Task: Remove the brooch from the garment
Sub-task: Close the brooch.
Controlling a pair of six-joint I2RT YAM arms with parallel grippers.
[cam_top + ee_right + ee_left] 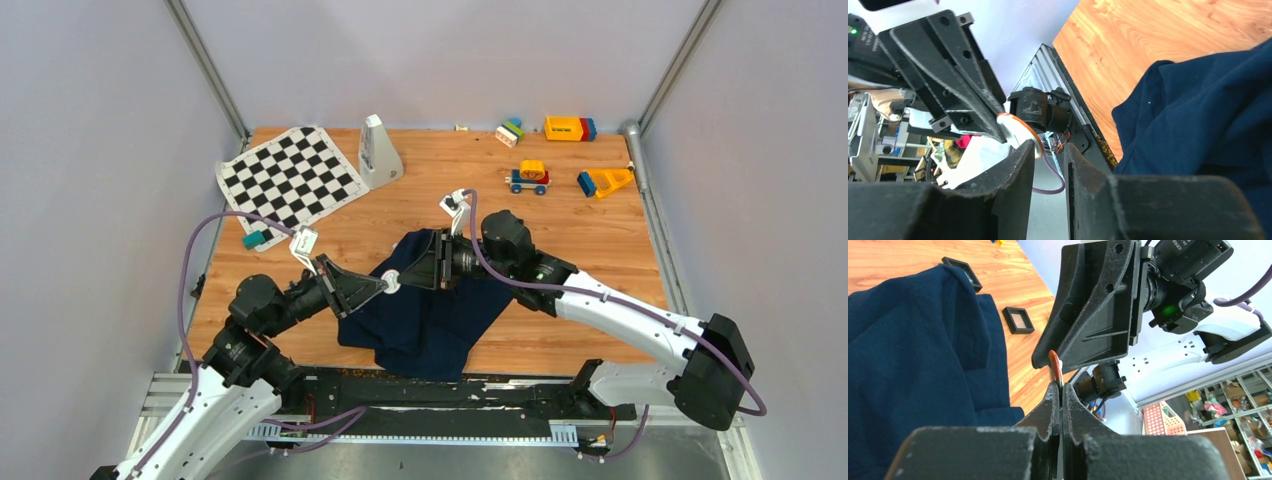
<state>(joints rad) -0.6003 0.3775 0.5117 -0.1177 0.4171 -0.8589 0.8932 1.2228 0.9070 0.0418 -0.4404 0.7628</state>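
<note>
On the wooden table (pixel 600 250) lies the garment (pixel 430 322); left claw (pixel 1061 388) pinches brooch (pixel 1054 365), right claw (pixel 1048 147) spread.

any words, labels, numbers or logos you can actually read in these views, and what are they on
No text reads clearly in any view.
white cable tags: too small to read.
garment, its tiny white tag: only a speck, nothing legible.
yellow toy block and toy car: no print visible.
shelf clutter behind the table in the left wrist view: blurred, unreadable.
</note>
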